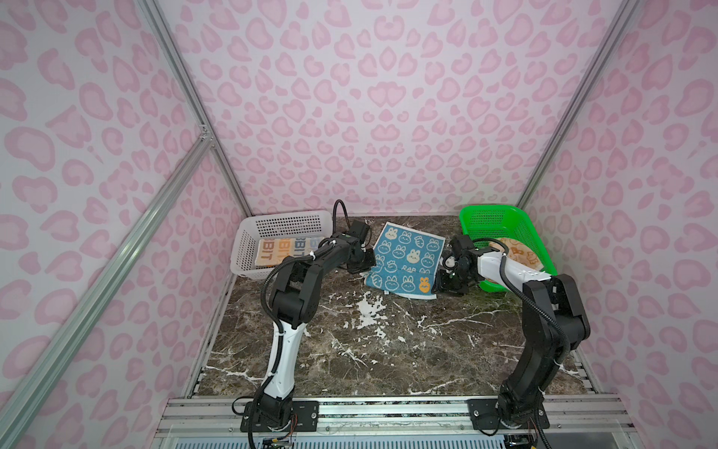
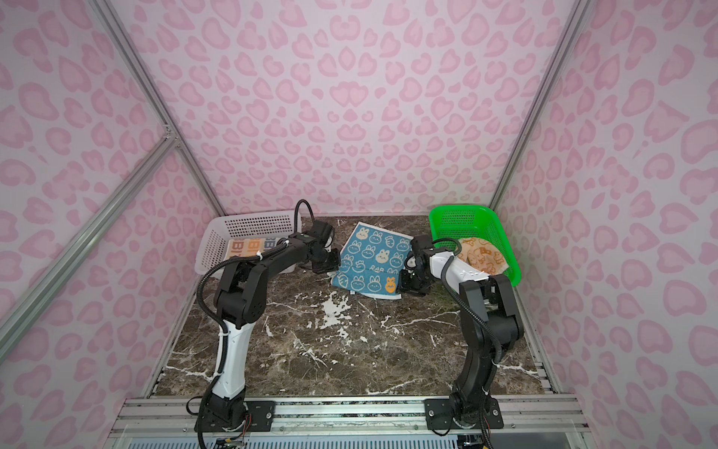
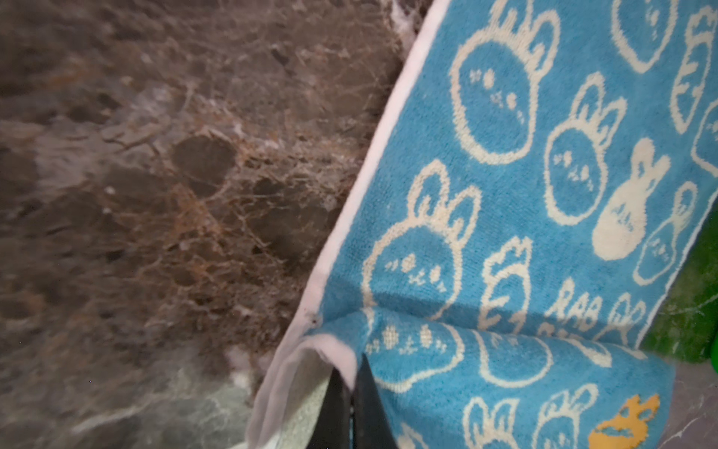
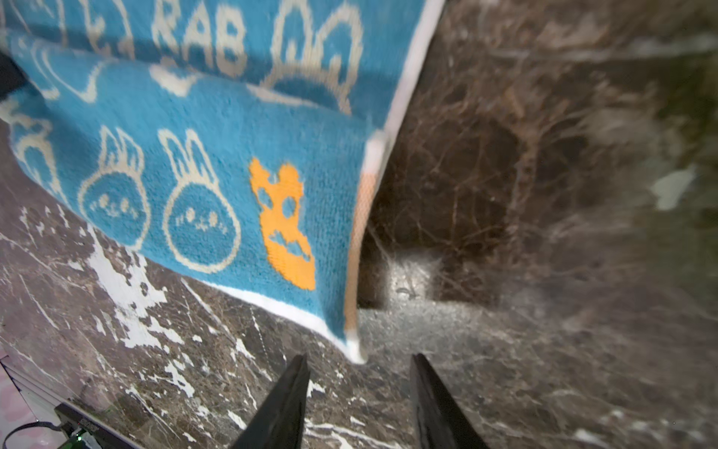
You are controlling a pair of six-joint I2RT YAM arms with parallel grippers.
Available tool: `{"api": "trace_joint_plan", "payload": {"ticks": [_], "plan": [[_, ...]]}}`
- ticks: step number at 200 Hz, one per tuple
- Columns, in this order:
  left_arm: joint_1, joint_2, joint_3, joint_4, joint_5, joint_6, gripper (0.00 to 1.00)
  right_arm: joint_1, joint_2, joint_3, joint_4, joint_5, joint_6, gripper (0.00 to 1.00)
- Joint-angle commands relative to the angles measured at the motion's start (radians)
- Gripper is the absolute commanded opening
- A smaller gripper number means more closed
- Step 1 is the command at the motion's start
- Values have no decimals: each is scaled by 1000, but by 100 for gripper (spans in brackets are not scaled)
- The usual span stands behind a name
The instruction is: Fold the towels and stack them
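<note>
A teal towel (image 1: pixel 404 264) with white bunnies lies spread at the back middle of the marble table, its near strip raised and doubled over (image 3: pixel 505 369). My left gripper (image 3: pixel 351 383) is shut on that towel's near-left corner, seen in a top view at the towel's left edge (image 1: pixel 363 268). My right gripper (image 4: pixel 359 357) stands open just off the near-right corner (image 4: pixel 355 346), which hangs free between and ahead of the fingers (image 4: pixel 287 400). A cream towel (image 1: pixel 279 252) with "RABBIT" letters lies in the white basket. An orange towel (image 1: pixel 520 252) lies bunched in the green basket.
The white basket (image 1: pixel 285 216) stands at the back left, the green basket (image 1: pixel 491 210) at the back right, each close behind an arm. Pink patterned walls close in three sides. Bare marble (image 1: pixel 388 350) runs from the towel to the front rail.
</note>
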Motion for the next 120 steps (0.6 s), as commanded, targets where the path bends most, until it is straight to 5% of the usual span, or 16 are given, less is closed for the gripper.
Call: {"api": "trace_joint_plan", "payload": {"ticks": [1, 62, 120], "plan": [[0, 10, 12, 4, 8, -9, 3, 15, 6, -24, 23, -6, 4, 45], [0, -79, -58, 18, -1, 7, 21, 20, 60, -20, 68, -17, 15, 29], [-3, -194, -115, 10, -9, 18, 69, 26, 65, 19, 47, -25, 8, 6]]}}
